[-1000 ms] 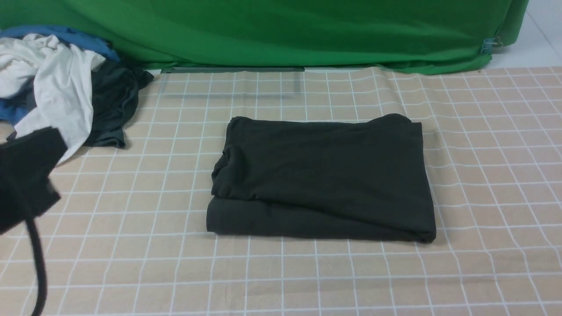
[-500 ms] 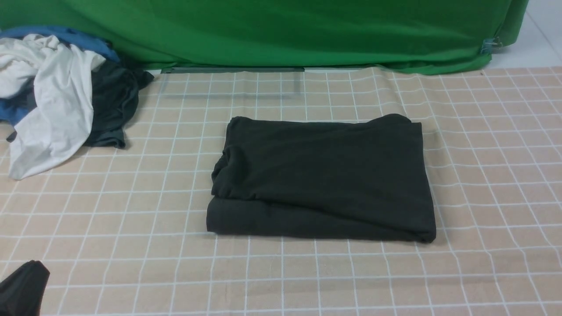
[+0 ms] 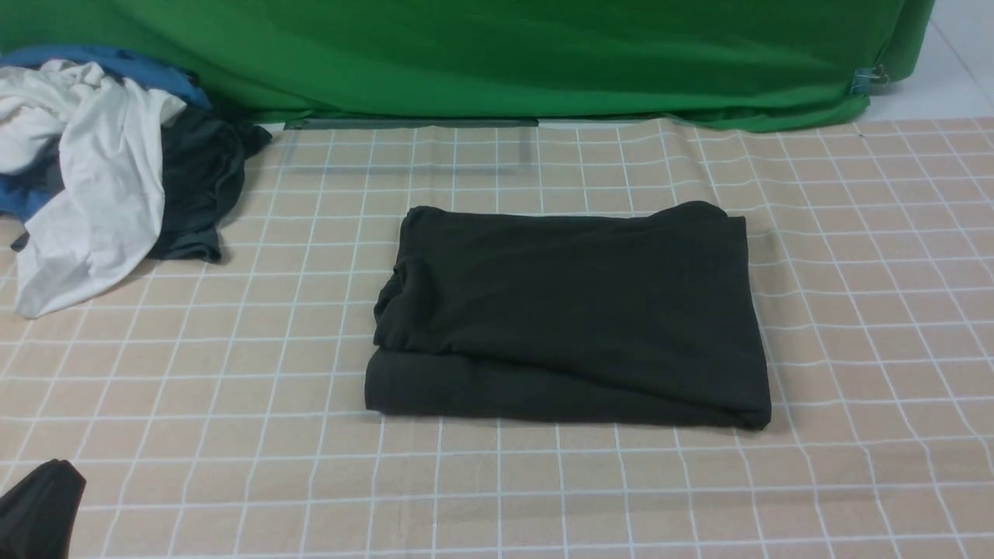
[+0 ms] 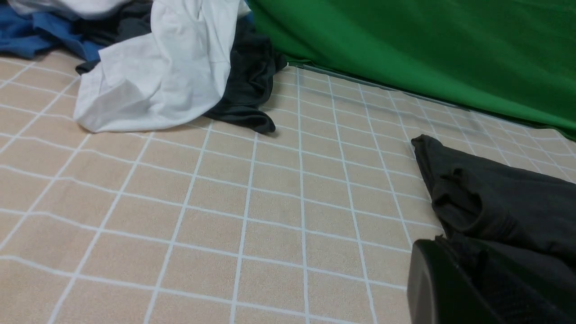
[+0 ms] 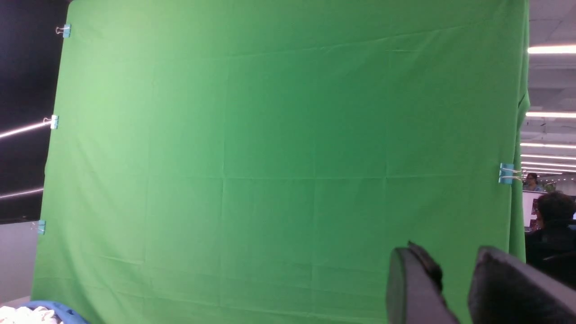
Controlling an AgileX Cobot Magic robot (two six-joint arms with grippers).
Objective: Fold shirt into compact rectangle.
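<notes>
One folded shirt (image 3: 571,314) lies well apart from left end effector (image 3: 35,512).

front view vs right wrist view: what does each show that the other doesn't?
Front only: the folded black shirt lying on the checked tablecloth, and the white and dark garments in the clothes pile at far left.
Right wrist only: the right gripper, open and holding nothing, raised and aimed at the backdrop; blue clips along the backdrop's edges; a person and ceiling lights beyond it.
Both: the green backdrop.
</notes>
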